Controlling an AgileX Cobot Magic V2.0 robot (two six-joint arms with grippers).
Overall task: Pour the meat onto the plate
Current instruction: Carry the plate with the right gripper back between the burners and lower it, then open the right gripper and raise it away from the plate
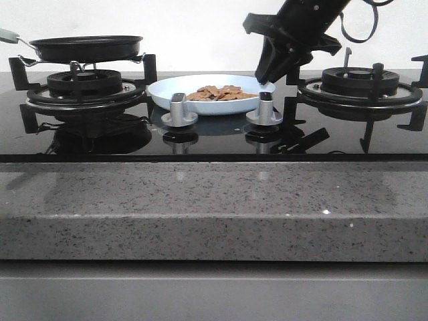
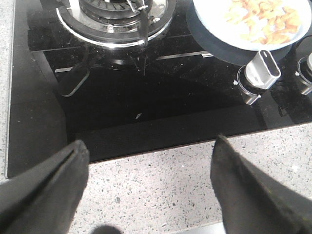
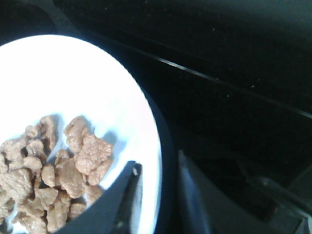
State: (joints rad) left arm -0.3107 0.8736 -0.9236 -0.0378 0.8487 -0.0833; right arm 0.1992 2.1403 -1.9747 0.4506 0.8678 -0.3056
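The pale blue-white plate [image 1: 167, 93] rests on the black hob between the two burners, with the meat [image 1: 221, 93] heaped in its middle as small orange-brown pieces. My right gripper [image 1: 265, 79] is letting go of the plate's right rim. In the right wrist view the right gripper [image 3: 158, 163] straddles that rim, one finger inside the plate [image 3: 73, 83] near the meat [image 3: 58, 180] and one outside, partly open and opening. My left gripper [image 2: 148, 151] is open and empty over the counter's front edge, away from the plate [image 2: 214, 24]. It does not show in the front view.
A black frying pan [image 1: 87, 48] with a pale handle sits on the left burner [image 1: 87, 87]. The right burner [image 1: 361, 83] has raised black grate prongs. Two silver knobs [image 1: 178, 110] [image 1: 265, 109] stand just in front of the plate. A speckled stone counter [image 1: 214, 200] runs along the front.
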